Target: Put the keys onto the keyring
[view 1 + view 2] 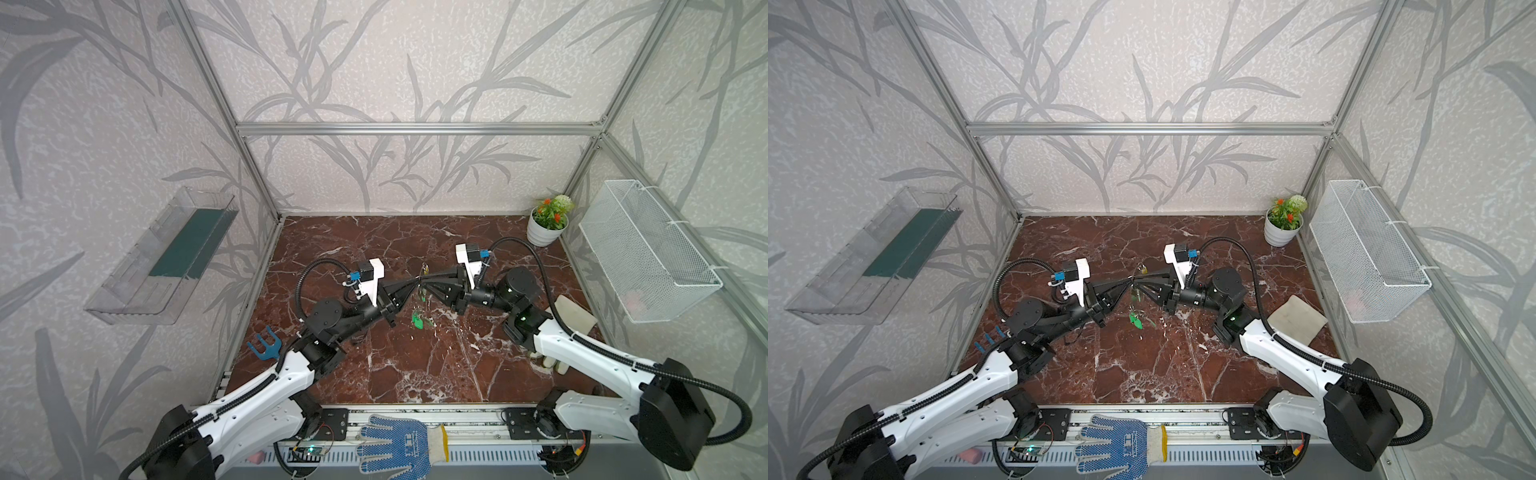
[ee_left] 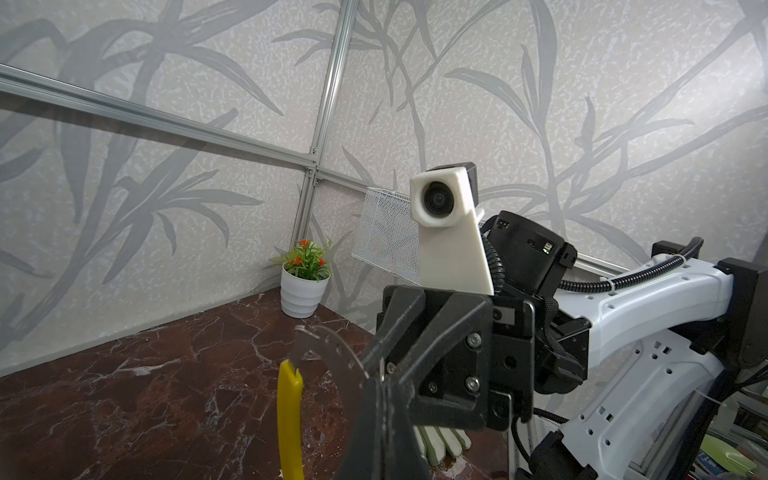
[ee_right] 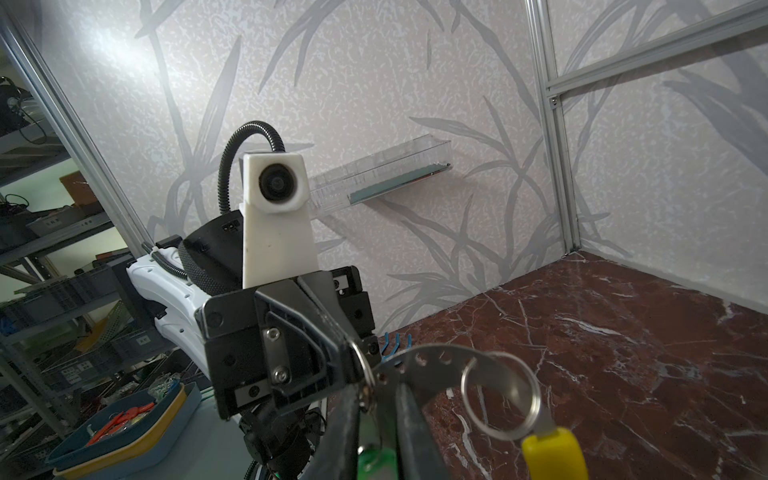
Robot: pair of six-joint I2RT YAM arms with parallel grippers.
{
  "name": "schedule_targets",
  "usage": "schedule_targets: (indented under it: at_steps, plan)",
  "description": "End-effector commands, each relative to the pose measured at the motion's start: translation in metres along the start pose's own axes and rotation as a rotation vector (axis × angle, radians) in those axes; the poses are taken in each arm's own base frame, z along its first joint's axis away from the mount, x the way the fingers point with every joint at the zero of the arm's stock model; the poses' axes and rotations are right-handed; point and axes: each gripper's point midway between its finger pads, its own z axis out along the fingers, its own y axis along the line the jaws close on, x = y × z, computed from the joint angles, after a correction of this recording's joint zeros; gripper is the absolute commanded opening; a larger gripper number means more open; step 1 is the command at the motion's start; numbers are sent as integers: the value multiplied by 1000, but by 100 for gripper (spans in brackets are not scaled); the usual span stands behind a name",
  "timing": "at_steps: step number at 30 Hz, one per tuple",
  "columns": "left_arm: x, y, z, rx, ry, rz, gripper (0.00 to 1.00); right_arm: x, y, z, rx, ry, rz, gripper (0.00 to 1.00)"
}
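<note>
The left pincer, tips together, clamps the keyring by its perforated band. Both wrist views show this, with the yellow sleeve beside. Both top views show the pincers meeting above the counter, green keys below. The right pincer has a green key between its fingers in its wrist view; I cannot tell if they grip it.
</note>
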Motion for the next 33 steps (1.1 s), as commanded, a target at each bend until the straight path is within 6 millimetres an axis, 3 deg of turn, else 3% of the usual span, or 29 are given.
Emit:
schedule_targets:
  at_steps: [1, 6, 11, 16, 19, 26, 33]
  plan:
    - [-19, -13, 2, 50, -50, 15, 0, -18, 12, 4, -60, -33, -35, 15]
    - [-16, -11, 3, 44, -40, 15, 0, -17, 18, 4, -98, -33, -34, 0]
    - [-12, -5, 3, 16, -26, 14, 0, -13, 14, -1, -67, -41, -52, 0]
    - [-4, 2, 3, -26, 20, 20, 16, -7, 1, -11, -18, -39, -45, 0]
    - [2, 7, 2, -55, 72, 34, 20, -1, -9, -20, 20, -34, -39, 0]
    - [17, 15, -3, -122, 220, 61, 20, 35, -27, -38, 134, 63, -105, 0]
    - [31, 18, -5, -152, 385, 59, 19, 60, -29, -36, 99, 153, -93, 0]
